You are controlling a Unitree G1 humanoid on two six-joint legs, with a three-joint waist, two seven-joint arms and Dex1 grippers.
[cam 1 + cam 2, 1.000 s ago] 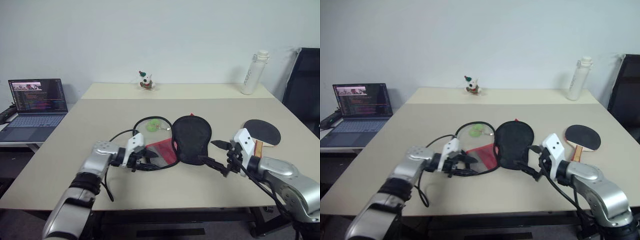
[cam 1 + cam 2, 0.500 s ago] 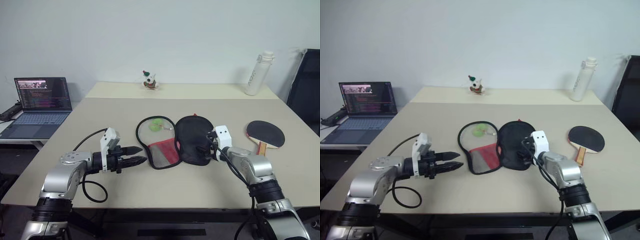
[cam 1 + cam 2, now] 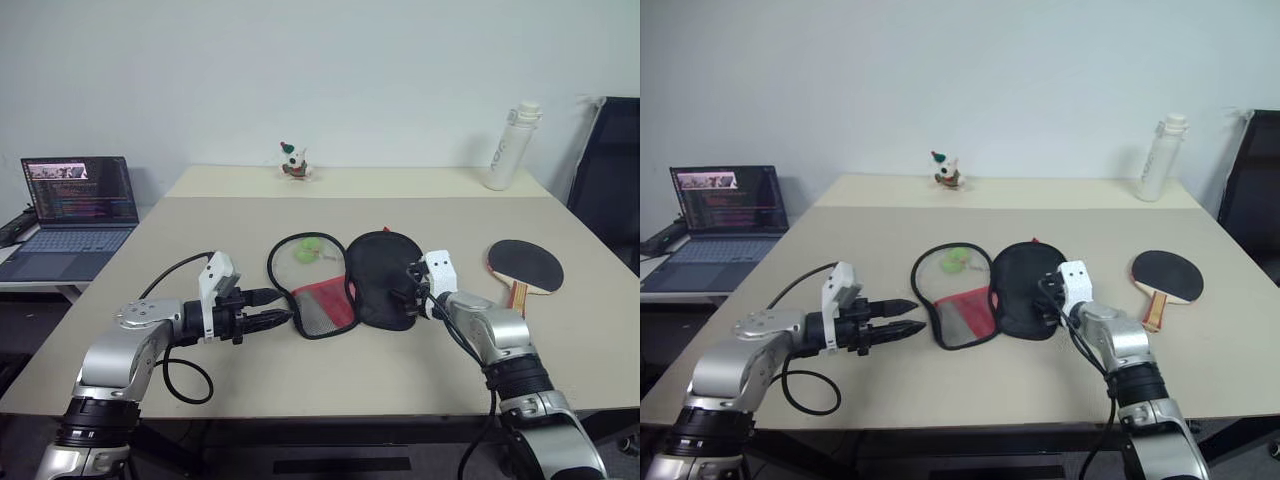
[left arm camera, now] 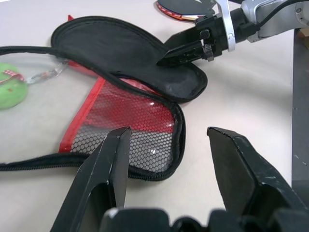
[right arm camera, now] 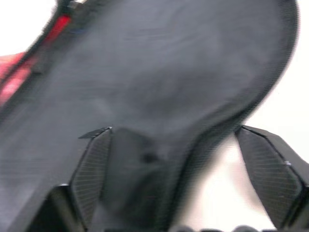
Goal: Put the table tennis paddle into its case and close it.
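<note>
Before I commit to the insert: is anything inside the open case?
The case lies open, a round green item on the mesh half; its mesh pocket shows only red and grey. The table tennis paddle lies apart on the table. Underneath the black half is hidden.

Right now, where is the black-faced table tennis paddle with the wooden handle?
In the head views the black-faced table tennis paddle lies flat on the table's right side, apart from the opened black-and-red fabric case and beyond the right gripper.

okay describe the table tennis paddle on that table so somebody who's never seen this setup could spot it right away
Start at the big beige table and look to its right side, in front of the white bottle. The table tennis paddle lies flat there, apart from the open case in the middle. Unlike that soft black and red pouch, it is a rigid bat with a round black face and a light wooden handle.
</note>
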